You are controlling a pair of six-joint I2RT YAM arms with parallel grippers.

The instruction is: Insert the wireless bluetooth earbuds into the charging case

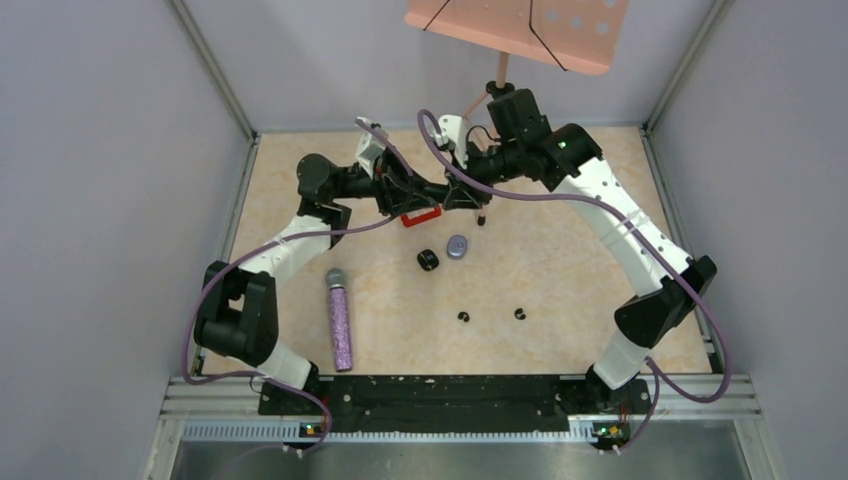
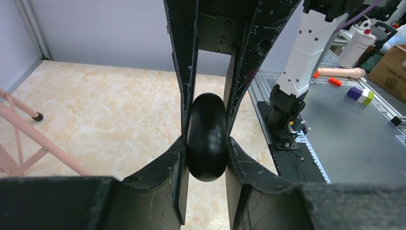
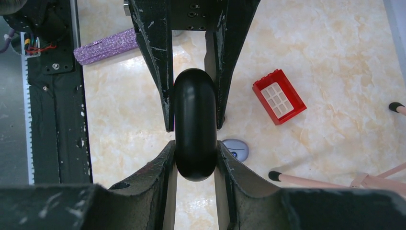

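A black oval charging case (image 2: pixel 207 129) hangs in the air between both grippers, over the far middle of the table. My left gripper (image 2: pixel 207 146) is shut on one end, and it shows in the top view (image 1: pixel 425 190). My right gripper (image 3: pixel 195 151) is shut on the other end (image 3: pixel 194 115), and it shows in the top view too (image 1: pixel 462 190). Two tiny black earbuds (image 1: pixel 463 317) (image 1: pixel 519 314) lie apart on the table nearer the front. A grey oval case (image 1: pixel 457 247) lies below the grippers, also in the right wrist view (image 3: pixel 235 149).
A small black object (image 1: pixel 428 260) lies left of the grey case. A red brick (image 1: pixel 420 217) sits under the left gripper. A glittery purple microphone (image 1: pixel 340 320) lies at the front left. A pink stand (image 1: pixel 520 30) is at the back, its legs (image 3: pixel 306 181) on the table.
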